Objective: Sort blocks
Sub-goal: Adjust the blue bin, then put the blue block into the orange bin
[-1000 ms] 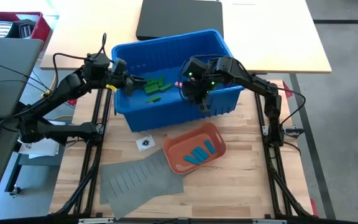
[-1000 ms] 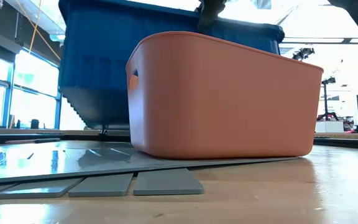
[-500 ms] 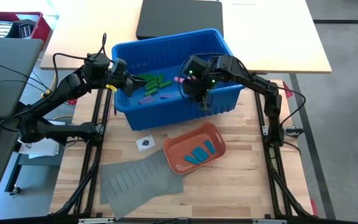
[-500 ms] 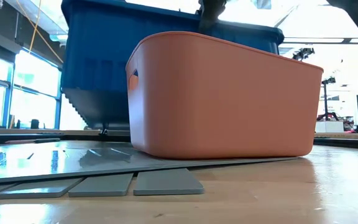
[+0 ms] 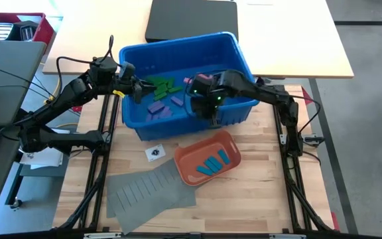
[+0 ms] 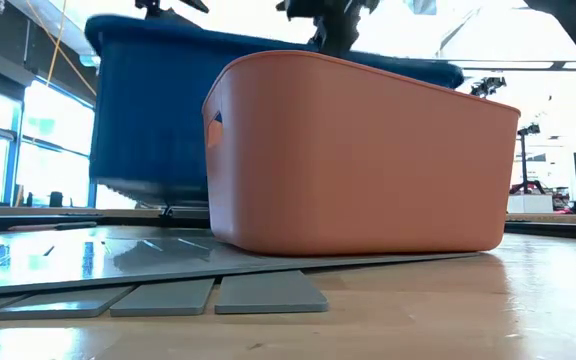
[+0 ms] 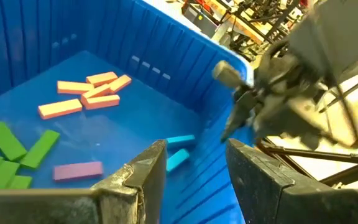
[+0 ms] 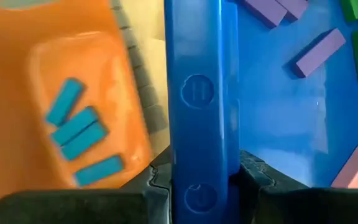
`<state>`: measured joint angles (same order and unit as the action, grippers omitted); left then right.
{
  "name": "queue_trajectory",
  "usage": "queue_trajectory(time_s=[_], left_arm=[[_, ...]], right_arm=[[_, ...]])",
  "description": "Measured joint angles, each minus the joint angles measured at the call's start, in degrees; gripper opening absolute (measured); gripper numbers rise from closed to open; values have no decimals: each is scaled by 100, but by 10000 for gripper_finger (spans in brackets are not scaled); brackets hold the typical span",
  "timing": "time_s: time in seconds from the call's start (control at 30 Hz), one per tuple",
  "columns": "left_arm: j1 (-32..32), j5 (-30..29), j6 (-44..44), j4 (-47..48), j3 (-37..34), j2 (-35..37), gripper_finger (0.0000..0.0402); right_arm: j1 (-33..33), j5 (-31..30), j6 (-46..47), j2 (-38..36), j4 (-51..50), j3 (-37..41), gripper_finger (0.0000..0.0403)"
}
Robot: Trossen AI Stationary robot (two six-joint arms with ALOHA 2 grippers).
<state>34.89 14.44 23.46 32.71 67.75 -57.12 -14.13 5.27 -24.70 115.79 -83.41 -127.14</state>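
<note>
The blocks lie loose on the floor of a blue bin: green, purple, pink and blue. Several more blue blocks lie in the orange-red tray. My left gripper is part open over the bin. My right gripper is shut on the bin's near rim. The left wrist view shows pink, green and purple blocks. My left gripper has nothing between its two fingers. It comes from the table's left. My right gripper pinches the bin's near rim, one finger inside the bin and one outside, pointing down from above. Whether the bin's base rests on the table, I cannot tell.
The tray stands on the table near the bin, on a corner of the grey slotted divider sheet. A small white tag lies beside them. A light table with a black pad lies beyond the bin.
The bin has tipped from leaning toward the far edge back toward level. Its near wall has come down, so purple blocks now show. My right gripper has gone down with the rim.
</note>
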Motion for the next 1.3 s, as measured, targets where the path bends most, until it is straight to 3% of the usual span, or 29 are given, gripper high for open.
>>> queue_trajectory(time_s=[0.3, 0.7, 1.0, 1.2, 1.3], left_arm=[[0, -1, 36, 7, 0, 0, 158], [0, -2, 36, 17, 0, 0, 158], [0, -2, -26, 43, 0, 0, 158], [2, -3, -65, 42, 0, 0, 158], [2, -4, -125, 40, 0, 0, 158]], right_arm=[[47, -734, 148, 4, 994, 1055, 86], [50, -349, 415, 7, 1184, 1539, 138], [-92, 556, 1263, -2, 1249, 474, 227], [-481, 72, 2441, -11, 1174, -722, 251], [-937, -399, 3400, -44, 1109, -748, 251]])
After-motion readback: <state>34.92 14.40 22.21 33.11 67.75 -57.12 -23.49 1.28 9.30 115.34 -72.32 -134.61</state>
